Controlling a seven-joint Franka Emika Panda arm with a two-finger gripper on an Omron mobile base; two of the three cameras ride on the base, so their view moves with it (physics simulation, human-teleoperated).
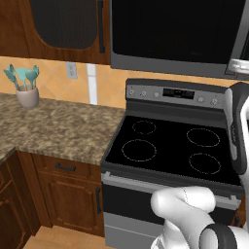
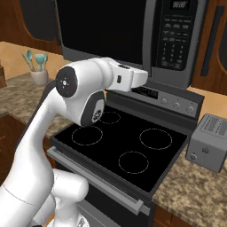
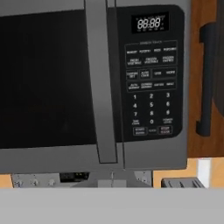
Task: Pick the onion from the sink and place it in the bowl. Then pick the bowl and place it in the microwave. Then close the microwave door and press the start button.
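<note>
Microwave point(image 3: 94, 87) ahead — door point(image 3: 48, 78) shut

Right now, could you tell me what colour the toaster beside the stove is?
Grey; the toaster shows best in the right base view.

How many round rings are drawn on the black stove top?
4 thin white rings on the flat black glass stove top: back left, back right, front left, front right. None look hidden.
</note>
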